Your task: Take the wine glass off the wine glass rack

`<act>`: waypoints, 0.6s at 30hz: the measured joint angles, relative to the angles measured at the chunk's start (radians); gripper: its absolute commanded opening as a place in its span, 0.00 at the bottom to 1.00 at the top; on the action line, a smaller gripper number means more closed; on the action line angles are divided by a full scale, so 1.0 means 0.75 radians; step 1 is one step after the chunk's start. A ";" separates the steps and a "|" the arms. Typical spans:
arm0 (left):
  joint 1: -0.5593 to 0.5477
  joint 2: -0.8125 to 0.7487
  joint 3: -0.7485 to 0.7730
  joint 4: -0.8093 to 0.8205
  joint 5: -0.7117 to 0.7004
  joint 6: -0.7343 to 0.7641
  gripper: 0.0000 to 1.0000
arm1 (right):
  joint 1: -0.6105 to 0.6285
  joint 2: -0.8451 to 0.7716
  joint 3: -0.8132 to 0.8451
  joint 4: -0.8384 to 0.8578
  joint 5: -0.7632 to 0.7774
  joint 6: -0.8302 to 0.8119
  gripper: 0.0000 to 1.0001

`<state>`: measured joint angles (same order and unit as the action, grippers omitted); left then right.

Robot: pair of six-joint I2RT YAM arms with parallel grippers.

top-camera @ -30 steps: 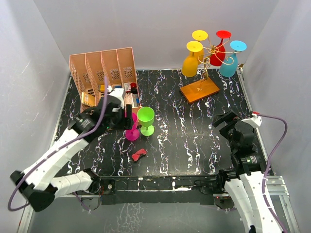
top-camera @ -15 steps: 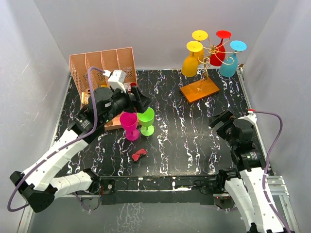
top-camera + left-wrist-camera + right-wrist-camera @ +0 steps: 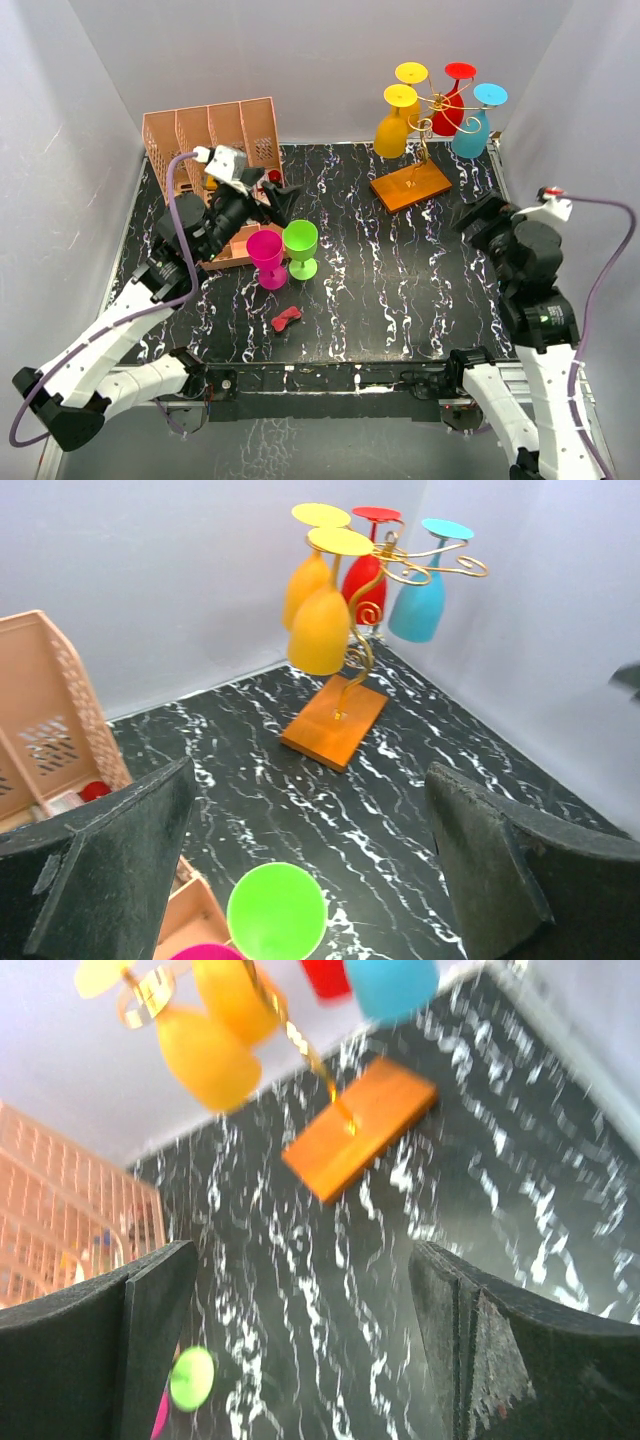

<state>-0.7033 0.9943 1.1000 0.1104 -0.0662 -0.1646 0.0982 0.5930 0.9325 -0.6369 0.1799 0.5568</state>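
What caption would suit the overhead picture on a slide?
Open left gripper and right gripper; four glasses hang on the wine glass rack; pink glass, green glass stand on table.

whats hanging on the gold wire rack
Four plastic wine glasses hang upside down on the thin gold wire rack: front yellow glass, rear yellow glass, red glass, blue glass. The red glass is partly covered by yellow.

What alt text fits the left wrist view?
Wine glass rack on the black marbled table, holding two yellow glasses, a red glass and a blue glass upside down. Open left jaws frame the view, gripping nothing. A green glass stands upright at the bottom edge, a pink organiser at left.
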 measured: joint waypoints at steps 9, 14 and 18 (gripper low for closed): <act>0.016 -0.111 -0.151 0.120 -0.108 0.159 0.96 | 0.000 0.404 0.466 0.093 0.300 -0.216 0.95; 0.026 -0.045 -0.165 0.138 -0.141 0.198 0.97 | 0.000 0.692 0.645 0.181 0.400 -0.232 0.95; 0.027 -0.016 -0.212 0.160 -0.157 0.215 0.97 | -0.008 0.882 0.750 0.208 0.436 -0.248 0.95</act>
<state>-0.6830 0.9825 0.9413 0.2306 -0.1841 -0.0032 0.0925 1.2549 1.4948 -0.4812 0.5072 0.3710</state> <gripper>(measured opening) 0.967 0.943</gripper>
